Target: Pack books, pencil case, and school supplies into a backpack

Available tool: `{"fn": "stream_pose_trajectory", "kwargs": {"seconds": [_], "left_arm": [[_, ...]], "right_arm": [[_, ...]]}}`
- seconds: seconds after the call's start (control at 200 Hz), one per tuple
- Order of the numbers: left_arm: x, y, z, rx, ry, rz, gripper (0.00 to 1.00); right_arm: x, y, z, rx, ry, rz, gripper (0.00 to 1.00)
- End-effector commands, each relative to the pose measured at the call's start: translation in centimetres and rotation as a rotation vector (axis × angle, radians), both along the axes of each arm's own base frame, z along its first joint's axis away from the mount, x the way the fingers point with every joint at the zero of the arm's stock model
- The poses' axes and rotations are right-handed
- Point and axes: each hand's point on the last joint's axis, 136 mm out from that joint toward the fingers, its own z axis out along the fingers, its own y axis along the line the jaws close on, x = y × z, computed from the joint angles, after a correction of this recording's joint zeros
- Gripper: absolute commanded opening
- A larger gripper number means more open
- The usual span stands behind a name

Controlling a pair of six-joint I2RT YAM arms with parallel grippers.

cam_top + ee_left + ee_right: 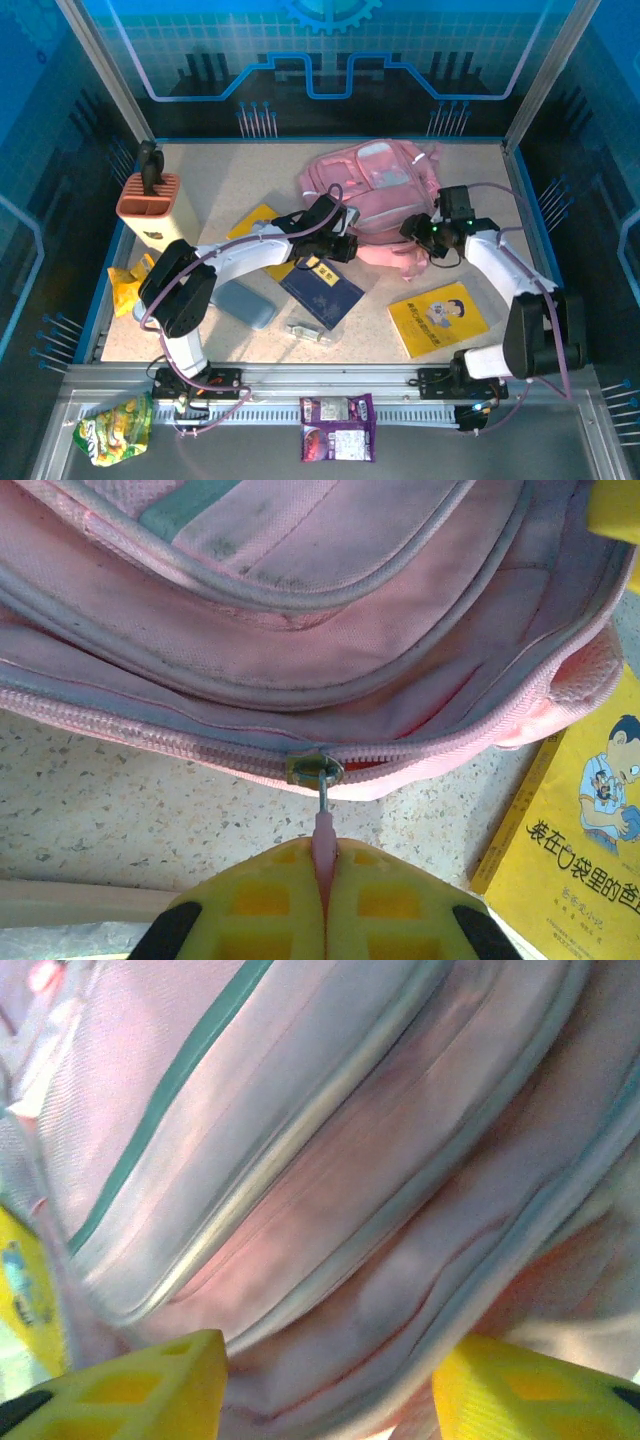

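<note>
Pink fabric backpack [375, 185] lying at the far centre of the table [200, 190]. The left tool [323, 880] is closed on the pink zip pull [323, 842] at its near edge. The right tool [330, 1400] is open, its fingers astride the fabric. The navy book [325, 292], a yellow book [437, 317], the pencil case [245, 303] and a small clear item [308, 331] lie nearer the arm bases.

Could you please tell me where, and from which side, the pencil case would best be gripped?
Probably from straight above, across its narrow width near the middle. The pencil case lies flat on the table with its long axis running diagonally, so only the top and the edges are open to fingers. It looks soft, so closing on the two long edges should pinch it securely.
</note>
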Motion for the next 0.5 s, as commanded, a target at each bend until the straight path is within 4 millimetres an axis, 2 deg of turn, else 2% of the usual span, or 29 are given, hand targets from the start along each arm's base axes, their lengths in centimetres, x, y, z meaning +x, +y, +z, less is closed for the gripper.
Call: {"fn": "stream_pose_trajectory", "kwargs": {"seconds": [0.0,0.1,0.195,0.395,0.495], "left_arm": [[0.5,-0.8,1.7,-0.071,-0.029,0.005,0.0],[0.7,-0.9,2.1,-0.079,-0.039,0.012,0.0],[0.9,-0.9,2.3,-0.079,-0.053,0.019,0.0],[0.7,-1.1,2.7,-0.093,-0.061,0.015,0.0],[0.7,-1.2,2.7,-0.09,-0.058,0.011,0.0]], "right_arm": [[-2.8,1.3,-0.1,0.021,0.036,0.002,0.68],[-3.8,2.7,-0.5,0.057,0.048,-0.01,0.74],[-3.8,3.3,-1.2,0.065,0.061,-0.039,0.75],[-2.2,4.4,-1.5,0.074,0.072,-0.073,0.74],[-2.2,4.4,-1.9,-0.01,0.081,-0.058,0.72]]}}
